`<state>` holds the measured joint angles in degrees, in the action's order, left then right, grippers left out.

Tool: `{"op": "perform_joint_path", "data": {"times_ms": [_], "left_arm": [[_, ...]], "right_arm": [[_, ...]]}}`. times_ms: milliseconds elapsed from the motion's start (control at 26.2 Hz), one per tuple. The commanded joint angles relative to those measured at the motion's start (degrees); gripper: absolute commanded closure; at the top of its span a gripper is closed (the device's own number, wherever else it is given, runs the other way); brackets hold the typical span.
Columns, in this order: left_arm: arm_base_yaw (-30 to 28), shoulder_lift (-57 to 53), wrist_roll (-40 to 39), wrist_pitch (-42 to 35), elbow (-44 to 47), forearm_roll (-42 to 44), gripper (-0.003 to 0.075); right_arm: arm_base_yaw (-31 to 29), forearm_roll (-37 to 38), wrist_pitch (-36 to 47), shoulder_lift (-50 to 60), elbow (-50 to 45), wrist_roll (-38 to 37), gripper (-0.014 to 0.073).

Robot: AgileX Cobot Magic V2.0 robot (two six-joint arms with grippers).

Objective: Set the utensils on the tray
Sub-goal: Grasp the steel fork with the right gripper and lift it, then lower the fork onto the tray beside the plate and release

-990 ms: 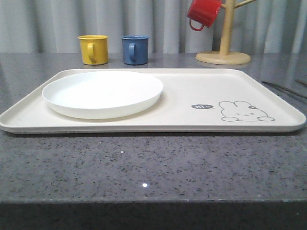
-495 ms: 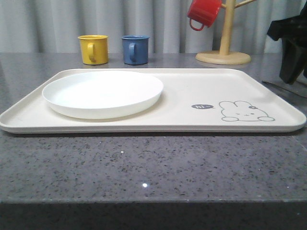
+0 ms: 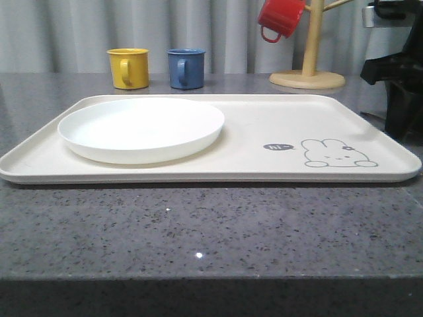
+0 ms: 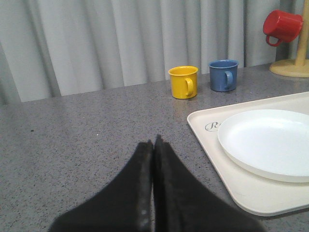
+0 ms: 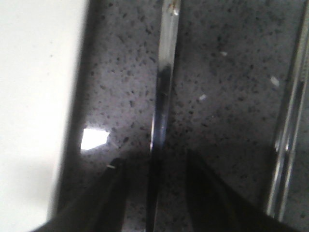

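Note:
The cream tray (image 3: 264, 119) lies across the grey counter with the white plate (image 3: 141, 129) on its left half. My right gripper (image 3: 398, 129) hangs low just off the tray's right edge. In the right wrist view it (image 5: 153, 163) is open, and a slim shiny utensil handle (image 5: 164, 77) lies on the counter between its fingers, untouched; which utensil it is I cannot tell. Beside it lie slim metal chopsticks (image 5: 288, 121). My left gripper (image 4: 154, 143) is shut and empty over the counter, left of the tray (image 4: 227, 174) and plate (image 4: 270, 140).
A yellow mug (image 3: 128, 67) and a blue mug (image 3: 186, 68) stand behind the tray. A red mug (image 3: 280, 18) hangs on a wooden mug tree (image 3: 308, 72) at the back right. The tray's rim (image 5: 34, 96) runs close beside the right gripper.
My right arm has come into the front view from the right and dropped lower beside the tray's right edge. Tray, plate and mugs have not moved.

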<state>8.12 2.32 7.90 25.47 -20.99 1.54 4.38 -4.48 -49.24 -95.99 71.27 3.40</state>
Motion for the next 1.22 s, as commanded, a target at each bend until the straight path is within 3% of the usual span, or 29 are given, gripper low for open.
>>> {"op": "perform_joint_path", "data": {"times_ms": [0, 114, 305, 495, 686, 990, 1181], "left_arm": [[0.00, 0.70, -0.57, -4.45, -1.45, -0.57, 0.0738], [0.00, 0.70, -0.57, -4.45, -1.45, -0.57, 0.0738], [0.00, 0.70, -0.57, -4.45, -1.45, -0.57, 0.0738], [0.00, 0.70, -0.57, -4.45, -1.45, -0.57, 0.0738], [0.00, 0.70, -0.57, -4.45, -1.45, -0.57, 0.0738], [0.00, 0.70, -0.57, -4.45, -1.45, -0.57, 0.0738], [0.00, 0.70, -0.57, -4.45, -1.45, -0.57, 0.0738]], "right_arm": [[-0.01, -0.21, -0.17, 1.68, 1.45, 0.61, 0.0491], [-0.01, -0.21, -1.01, 1.75, 1.64, 0.56, 0.0614], [-0.01, 1.39, -1.42, 4.26, 1.63, -0.92, 0.0620], [0.97, 7.19, -5.84, 9.40, 2.84, -10.91, 0.0620], [7.90, 11.51, -14.83, 10.45, 9.23, -14.69, 0.0620], [23.59, 11.46, -15.34, 5.61, 18.80, -26.66, 0.0620], [28.23, 11.46, -16.04, -1.20, 25.59, -32.64, 0.0620]]}}
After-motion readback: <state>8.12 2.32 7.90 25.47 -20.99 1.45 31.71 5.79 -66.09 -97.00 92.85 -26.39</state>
